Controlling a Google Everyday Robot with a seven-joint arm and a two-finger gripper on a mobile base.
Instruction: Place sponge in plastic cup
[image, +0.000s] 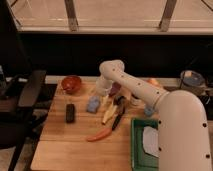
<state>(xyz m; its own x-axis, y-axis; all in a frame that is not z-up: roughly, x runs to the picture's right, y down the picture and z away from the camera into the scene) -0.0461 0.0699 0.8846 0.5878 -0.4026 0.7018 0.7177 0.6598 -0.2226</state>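
Hovering hand (102, 91) near one sponge (93, 104); one plastic cup (149, 110) well apart.

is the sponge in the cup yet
Out: the sponge lies on the table, apart from the plastic cup; the pincer is by the sponge.

This looks like a robot test area in an office or lab building, set up with kitchen goods. A wooden table (60, 150) like a butcher block carries a red bowl (71, 83), a green tray (135, 152) at the near right and a black block (70, 113). A black office chair (25, 95) stands at the left. Along the far side runs a dark low wall with metal-framed windows (72, 15) above it. The white arm's gripper (101, 91) hangs over the far middle of the table.
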